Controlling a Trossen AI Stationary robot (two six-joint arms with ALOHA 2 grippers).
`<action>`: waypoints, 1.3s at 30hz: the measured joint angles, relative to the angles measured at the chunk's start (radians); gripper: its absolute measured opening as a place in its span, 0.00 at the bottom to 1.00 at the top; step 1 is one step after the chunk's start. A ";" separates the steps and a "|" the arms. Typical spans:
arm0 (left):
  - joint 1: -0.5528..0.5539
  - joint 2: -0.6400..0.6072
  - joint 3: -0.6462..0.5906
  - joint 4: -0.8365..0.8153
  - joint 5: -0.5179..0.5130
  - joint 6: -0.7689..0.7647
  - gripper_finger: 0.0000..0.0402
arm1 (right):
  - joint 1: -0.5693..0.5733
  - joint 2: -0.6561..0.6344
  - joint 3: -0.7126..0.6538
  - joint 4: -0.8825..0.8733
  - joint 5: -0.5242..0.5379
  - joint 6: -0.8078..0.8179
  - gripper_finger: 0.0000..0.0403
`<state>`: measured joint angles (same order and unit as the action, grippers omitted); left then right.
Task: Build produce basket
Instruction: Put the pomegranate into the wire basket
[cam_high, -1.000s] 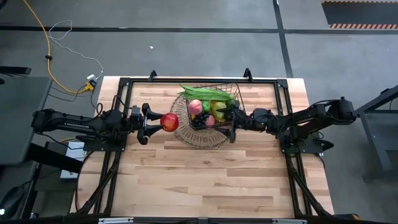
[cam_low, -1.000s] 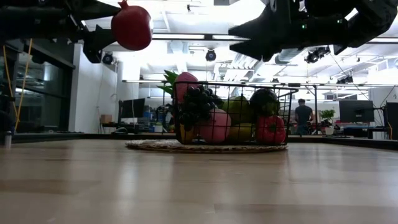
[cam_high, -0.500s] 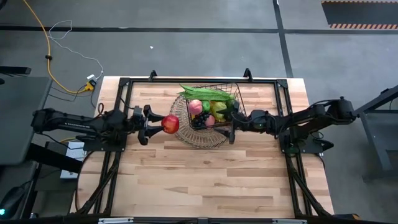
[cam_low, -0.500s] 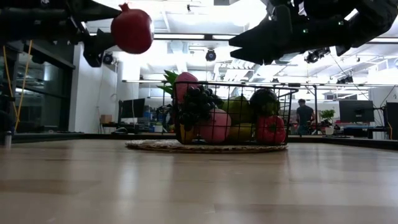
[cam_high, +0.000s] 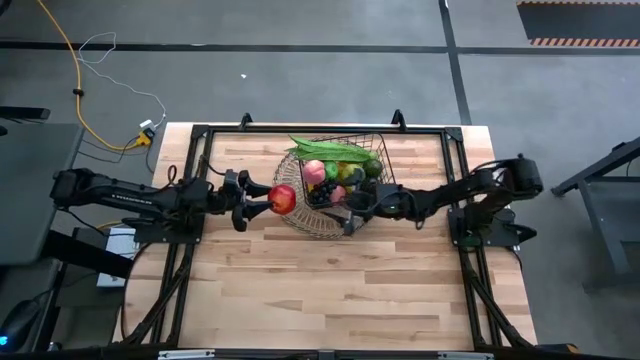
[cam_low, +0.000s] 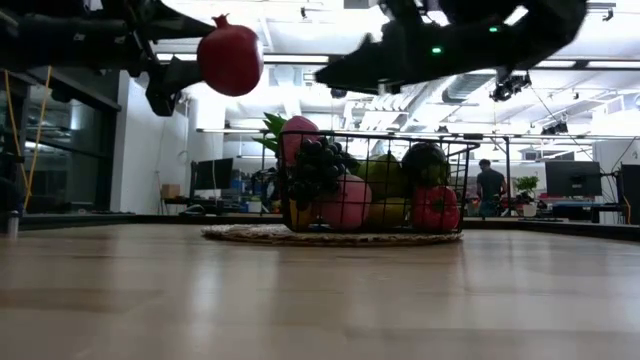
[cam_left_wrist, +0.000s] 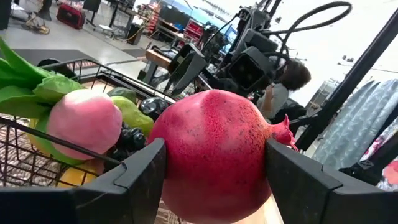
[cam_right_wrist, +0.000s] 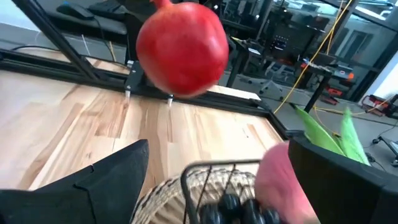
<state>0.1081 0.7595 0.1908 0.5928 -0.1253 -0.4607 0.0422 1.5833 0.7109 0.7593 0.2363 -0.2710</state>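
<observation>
A red pomegranate (cam_high: 283, 199) hangs in the air just left of the basket (cam_high: 372, 142), with my left gripper (cam_high: 268, 200) shut on it. The dark wire basket holds pink, green, yellow, red and dark purple produce (cam_low: 345, 185) and long green pods (cam_high: 330, 150). My right gripper (cam_high: 350, 213) stands open above the basket's near left corner, pointing level at the pomegranate (cam_right_wrist: 181, 46) with nothing between its fingers. My left gripper pinches the pomegranate by its two opposite sides (cam_left_wrist: 166, 163) between its two fingers (cam_left_wrist: 140, 177). The fingers come in level from the table's left. The fruit is lifted well clear of the table, its crown (cam_low: 222, 19) pointing up.
The basket stands on a wider round shallow dish (cam_high: 312, 222). Black frame rails (cam_high: 200, 160) run along the table's far, left and right edges. Bare wood (cam_high: 320, 290) fills the table's near half. A person (cam_low: 489, 182) stands far off in the room behind.
My right gripper has gone toward the table's left, across the basket's near side toward the pomegranate, rolling a little and staying open. My left gripper has edged toward the basket with the pomegranate, which stays lifted clear.
</observation>
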 joint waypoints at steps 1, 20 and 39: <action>0.000 0.015 0.008 0.001 0.000 -0.002 0.58 | 0.000 0.023 0.024 0.001 0.000 0.000 0.93; -0.005 0.254 0.102 0.022 0.006 -0.034 0.58 | 0.078 0.244 0.307 -0.128 0.138 -0.170 0.93; -0.014 0.291 0.104 0.087 -0.020 -0.022 0.59 | 0.082 0.243 0.310 -0.126 0.141 -0.138 0.85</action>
<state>0.0944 1.0500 0.2951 0.6794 -0.1457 -0.4826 0.1246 1.8259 1.0204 0.6334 0.3773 -0.4087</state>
